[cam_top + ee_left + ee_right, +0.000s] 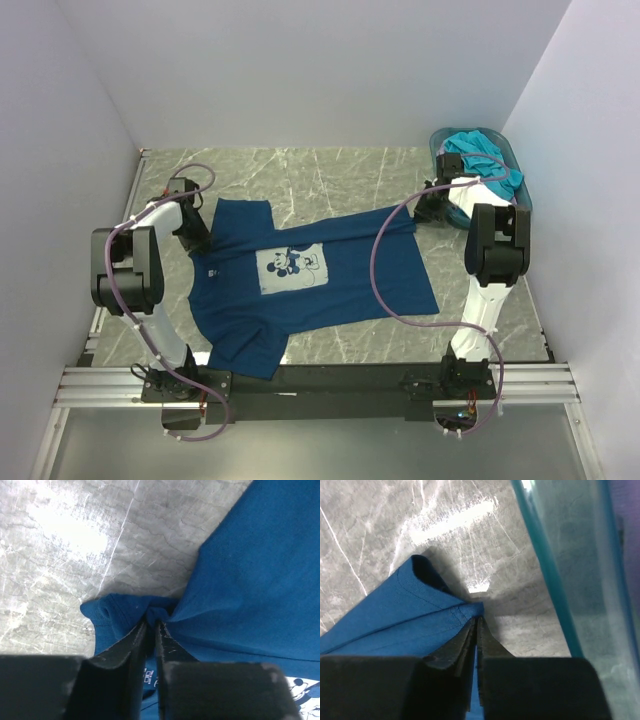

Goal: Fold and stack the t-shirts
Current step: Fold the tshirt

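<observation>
**Navy t-shirt (330, 290) spread flat, pinched at both ends of its far edge**

Nearest the arm bases (190, 385): near sleeve (245, 350) and near hem corner (425, 305) lying loose on the marbled table (330, 175), gripped by nothing.

Further in: white chest print (290, 270) face up, so laid front-up, with collar (205, 270) to the left and hem to the right.

Beyond that, held along the far edge. Left gripper (152, 622) all but closed on a bunched fold of cloth near the collar. Right gripper (476, 620) clamped tight on the far hem corner, just beside the teal basket (555, 580). Probably held this way to pull the far edge straight and taut, ready to be carried over toward the near side.

Farthest back, in the right corner: turquoise t-shirt (478, 152) heaped inside the teal basket, not yet taken out. No folded stack in view, so task judged barely begun.
</observation>
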You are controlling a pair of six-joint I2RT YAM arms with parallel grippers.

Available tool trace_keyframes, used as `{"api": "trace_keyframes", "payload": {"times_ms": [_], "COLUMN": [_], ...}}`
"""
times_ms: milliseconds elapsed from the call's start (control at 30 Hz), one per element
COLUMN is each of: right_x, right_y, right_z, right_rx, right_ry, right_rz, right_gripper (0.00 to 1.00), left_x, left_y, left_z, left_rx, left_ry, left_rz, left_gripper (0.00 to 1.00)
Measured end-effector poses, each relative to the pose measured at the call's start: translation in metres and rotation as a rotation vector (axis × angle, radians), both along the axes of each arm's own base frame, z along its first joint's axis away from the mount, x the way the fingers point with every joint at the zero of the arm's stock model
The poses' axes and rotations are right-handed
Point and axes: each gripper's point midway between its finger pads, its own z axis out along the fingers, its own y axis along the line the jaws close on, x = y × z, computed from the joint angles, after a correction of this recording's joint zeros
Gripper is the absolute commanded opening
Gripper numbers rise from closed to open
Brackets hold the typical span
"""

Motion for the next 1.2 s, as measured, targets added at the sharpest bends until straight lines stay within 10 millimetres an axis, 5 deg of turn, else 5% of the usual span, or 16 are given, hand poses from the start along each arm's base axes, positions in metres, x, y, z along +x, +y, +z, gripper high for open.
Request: {"api": "trace_keyframes", "payload": {"times_ms": [267, 500, 600, 700, 867, 1100, 1200], "right_x": [-0.001, -0.001, -0.002, -0.003, -0.007, 0.000, 0.009], "right_y": [-0.002, 0.003, 0.027, 0.058, 0.099, 0.099, 0.095], "right_z": [0.010, 0.057, 0.079, 0.088, 0.071, 0.009, -0.003], "right_rx": [-0.021, -0.067, -0.062, -0.041, 0.018, 0.040, 0.055], "right_ry": [-0.014, -0.106, -0.161, -0.194, -0.166, -0.040, -0.017], "right_rz": [0.003, 0.015, 0.067, 0.134, 0.215, 0.184, 0.158], "right_gripper": [0.45, 0.46, 0.44, 0.41, 0.38, 0.38, 0.37], "left_x": [-0.007, -0.005, -0.010, -0.014, -0.016, -0.007, 0.008], "left_y": [0.002, 0.007, 0.008, 0.007, 0.007, 0.010, 0.011], "left_z": [0.013, 0.074, 0.091, 0.085, 0.051, 0.005, 0.003], "left_rx": [0.022, 0.044, 0.044, 0.027, -0.019, -0.067, -0.078], "left_ry": [0.001, -0.159, -0.225, -0.235, -0.169, -0.064, -0.060], "left_rz": [0.006, 0.055, 0.093, 0.128, 0.178, 0.218, 0.218], "left_gripper": [0.73, 0.72, 0.68, 0.59, 0.51, 0.45, 0.41]}}
